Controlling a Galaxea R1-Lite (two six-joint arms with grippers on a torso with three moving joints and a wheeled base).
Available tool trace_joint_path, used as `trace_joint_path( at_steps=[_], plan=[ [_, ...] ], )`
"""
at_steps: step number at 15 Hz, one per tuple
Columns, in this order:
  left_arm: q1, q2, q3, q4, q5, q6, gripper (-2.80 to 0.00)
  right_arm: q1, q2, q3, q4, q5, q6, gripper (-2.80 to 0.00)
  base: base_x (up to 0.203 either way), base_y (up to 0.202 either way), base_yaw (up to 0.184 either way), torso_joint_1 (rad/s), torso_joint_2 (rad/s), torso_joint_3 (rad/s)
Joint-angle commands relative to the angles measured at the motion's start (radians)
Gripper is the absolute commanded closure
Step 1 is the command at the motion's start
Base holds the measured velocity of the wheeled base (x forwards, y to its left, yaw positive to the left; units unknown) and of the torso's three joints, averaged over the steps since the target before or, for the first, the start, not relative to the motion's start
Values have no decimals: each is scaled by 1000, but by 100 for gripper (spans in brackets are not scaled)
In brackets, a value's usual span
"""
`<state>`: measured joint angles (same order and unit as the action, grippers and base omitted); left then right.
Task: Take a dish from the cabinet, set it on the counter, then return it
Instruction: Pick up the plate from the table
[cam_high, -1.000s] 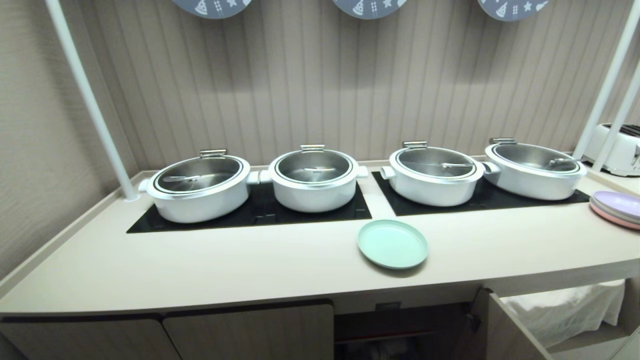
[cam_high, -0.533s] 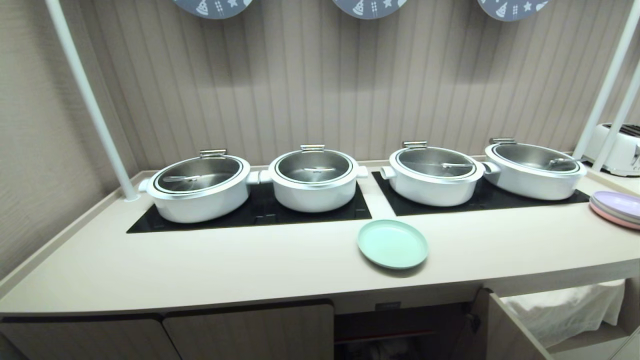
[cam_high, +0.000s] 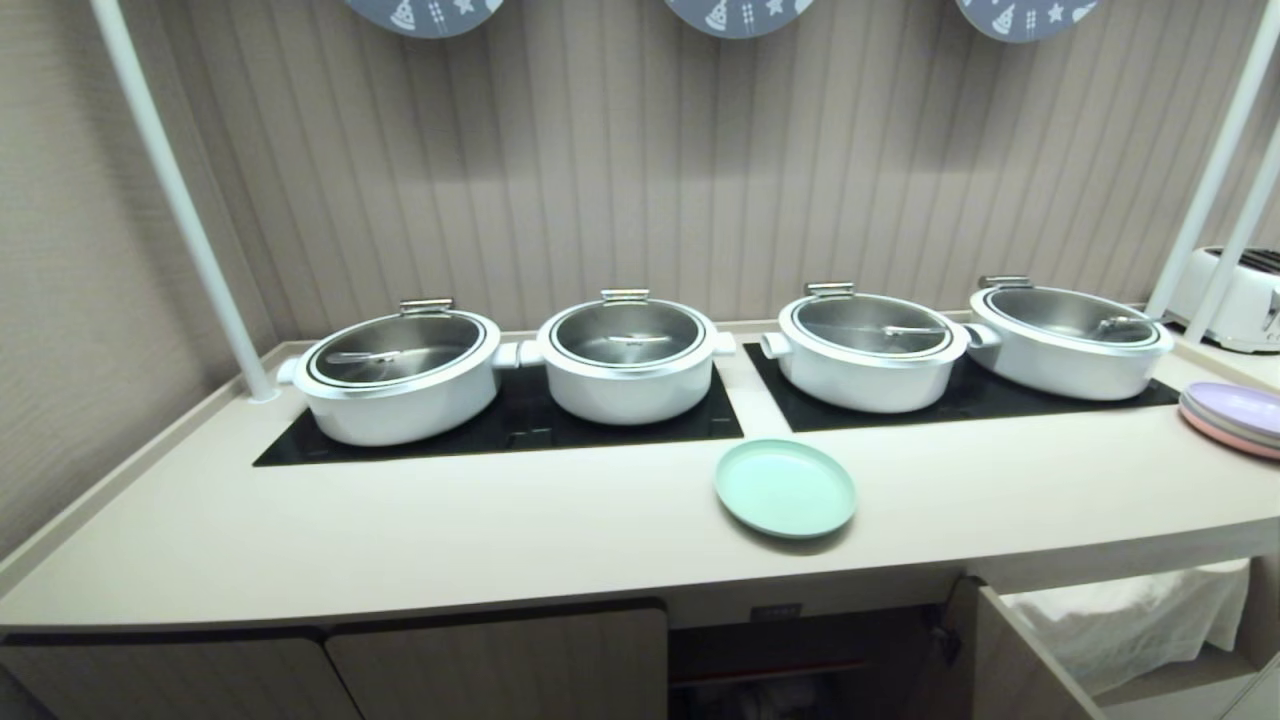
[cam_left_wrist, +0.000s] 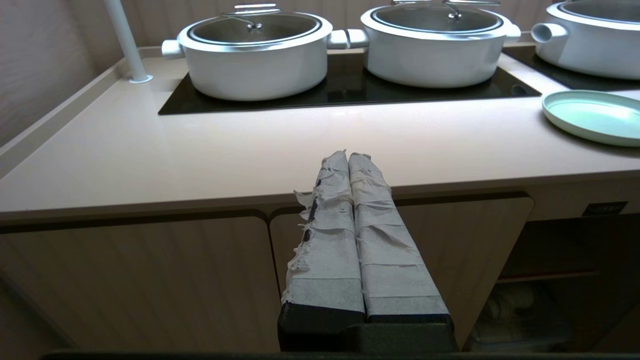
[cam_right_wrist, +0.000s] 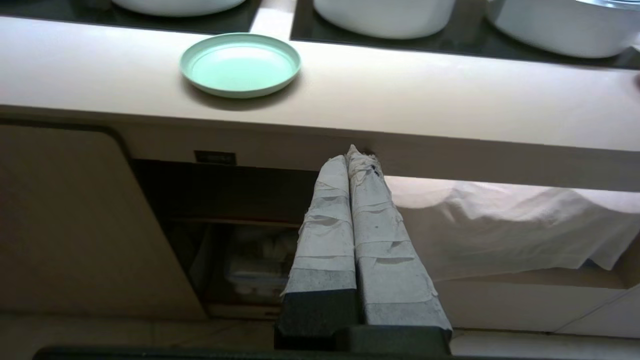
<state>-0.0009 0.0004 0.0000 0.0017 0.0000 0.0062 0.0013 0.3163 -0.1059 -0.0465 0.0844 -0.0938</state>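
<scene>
Dish: I see the mint-green dish flat on the table, near its front edge, just in front of the gap between the two black glass panels, with nothing on it.
Cabinet: the cabinet stands open directly below the dish, its door swung out toward me on the right.
Right hand: my right hand has its taped fingers pressed together and carries nothing; it sits below the table's front lip, in front of the open cabinet.
Left hand: my left hand is also pinched closed and empty, level with the table edge in front of the closed doors.
Dish relative to right hand: up on the table top, above the hand and off to its left, well apart and not touching.
Dish relative to left hand: off to its right on the same table, apart.
Risk, closed fingers: if I go up without spreading them, I judge the tips would shove the dish back toward the white pots instead of gripping it.
Risk, table lip: going forward from here before rising could knock the hand against the edge.
Risk, shallow rim: the dish looks glossy and low, so a pinch on the rim may slip or tilt.
Risk, return: the open door narrows my path into the shelf.
</scene>
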Motion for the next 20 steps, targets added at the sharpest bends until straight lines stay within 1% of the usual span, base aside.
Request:
trace_joint_path(
  at_steps=[1,3,5,8,10,13,20],
  plan=[
    [1,0,0,0,0,0,0,-1,142,-49,-1,30,0,0,0,0,0,0,0,0],
    [1,0,0,0,0,0,0,-1,260,-95,-8,55,-3,0,0,0,0,0,0,0],
    [-1,0,0,0,0,0,0,-1,397,-127,-57,62,-6,0,0,0,0,0,0,0],
    [1,0,0,0,0,0,0,2,612,-154,-218,68,-31,0,0,0,0,0,0,0],
    [-1,0,0,0,0,0,0,6,740,-203,-292,76,-54,0,0,0,0,0,0,0],
    [0,0,0,0,0,0,0,14,887,-297,-321,81,-64,0,0,0,0,0,0,0],
    [1,0,0,0,0,0,0,16,1158,-522,-326,83,-60,0,0,0,0,0,0,0]
  ],
)
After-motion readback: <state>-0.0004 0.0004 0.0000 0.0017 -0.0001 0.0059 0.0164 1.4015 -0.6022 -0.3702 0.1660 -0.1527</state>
